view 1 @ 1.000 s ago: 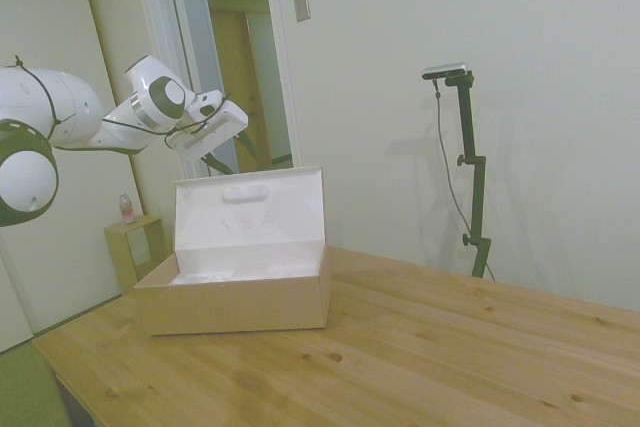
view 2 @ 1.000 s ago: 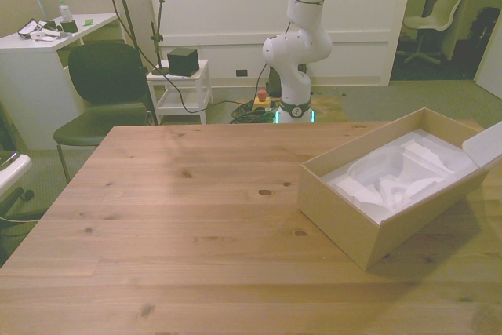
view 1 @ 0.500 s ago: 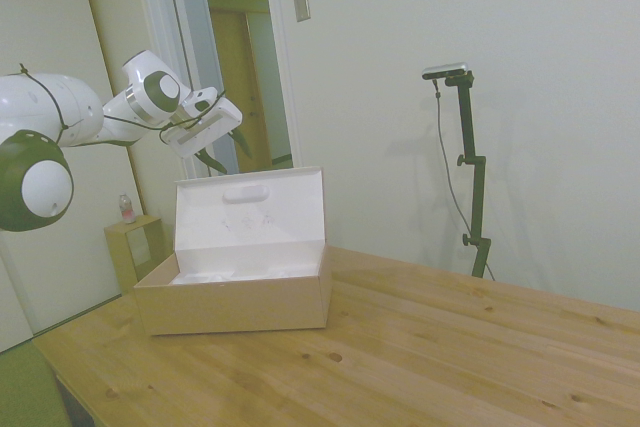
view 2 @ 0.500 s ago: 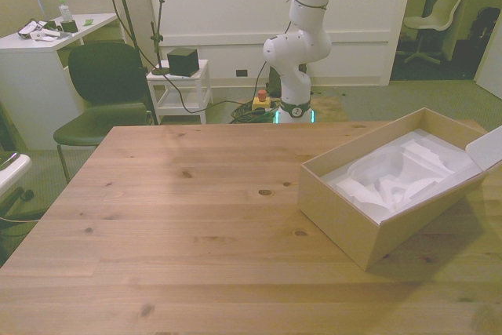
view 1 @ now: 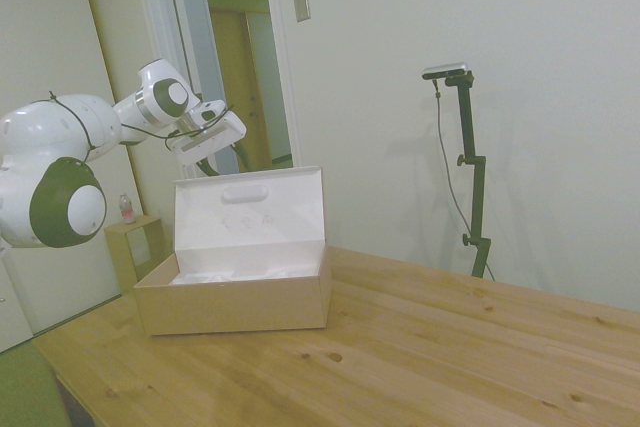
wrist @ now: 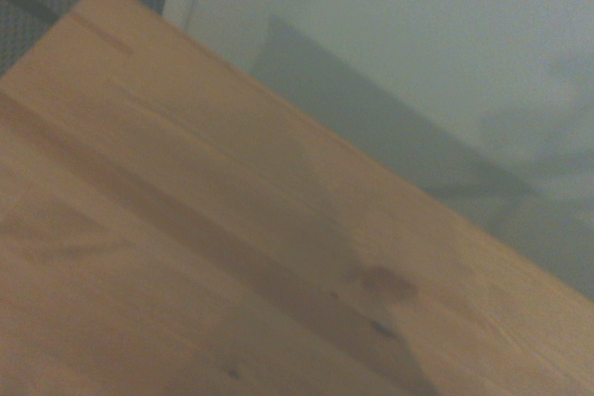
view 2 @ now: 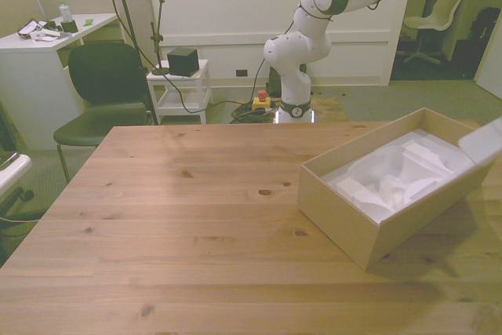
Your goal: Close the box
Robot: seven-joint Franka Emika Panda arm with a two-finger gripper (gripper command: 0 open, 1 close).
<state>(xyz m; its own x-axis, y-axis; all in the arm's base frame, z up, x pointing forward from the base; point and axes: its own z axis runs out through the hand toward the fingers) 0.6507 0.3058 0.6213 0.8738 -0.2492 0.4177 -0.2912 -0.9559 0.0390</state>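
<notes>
Side view: your pincer (view 1: pixel 212 152) hangs just above and behind the box (view 1: pixel 238 277) lid's (view 1: pixel 250 211) upright top edge; its opening can't be told. Box sits open on bench (view 1: pixel 420 347).

1. one box (view 1: pixel 235 292) is sitting on the table, its single lid (view 1: pixel 250 209) standing open with one oval cutout (view 1: pixel 245 193) showing;
2. one wooden table (view 2: pixel 180 217) is carrying it;
3. one white moulded insert (view 2: pixel 392 178) is lying inside the box;
4. one robot arm (view 1: pixel 70 152) is reaching in;
5. two chairs are standing in the front view: one dark (view 2: pixel 102 84), one white (view 2: pixel 439 17);
6. one small white cart (view 2: pixel 182 88) is holding one black cube (view 2: pixel 183 60);
7. one white desk (view 2: pixel 35 60) is standing at the front view's left.
</notes>
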